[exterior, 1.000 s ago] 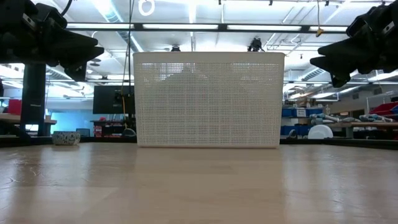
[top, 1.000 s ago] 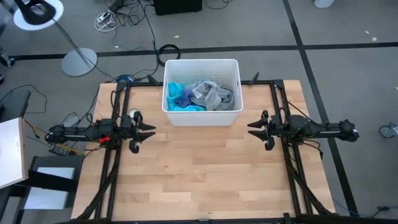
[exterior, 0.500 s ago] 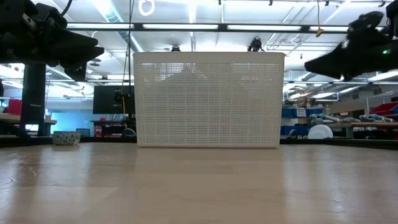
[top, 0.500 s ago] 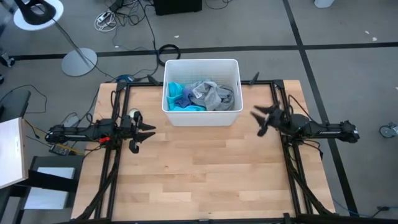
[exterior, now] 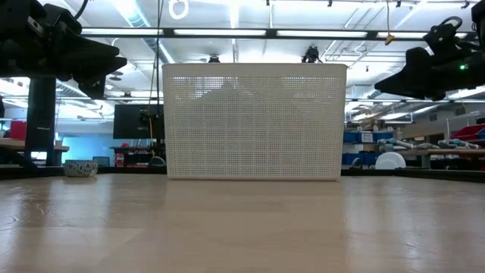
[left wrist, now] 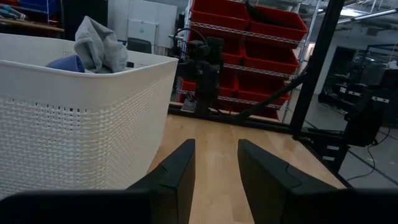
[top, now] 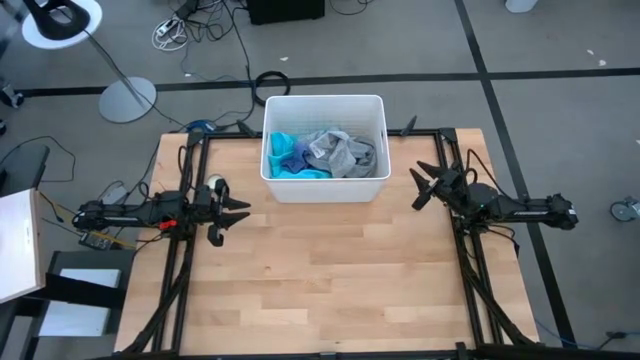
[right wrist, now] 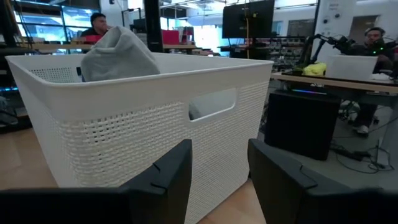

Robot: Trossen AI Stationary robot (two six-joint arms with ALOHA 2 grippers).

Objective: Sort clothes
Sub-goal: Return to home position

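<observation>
Wooden desk [top: 320,270] carries a white bin [top: 325,99]; the clothes [top: 325,155] lie inside it, seemingly soft and light, probably easiest pinched at a raised fold. Left end effector [top: 240,212] and right end effector [top: 420,188] flank the bin, both spread, empty.

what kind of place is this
Most likely a robotics lab or workshop: red bins on shelves, loose cables on the floor, and a person at a laptop beyond the wooden table.
</observation>
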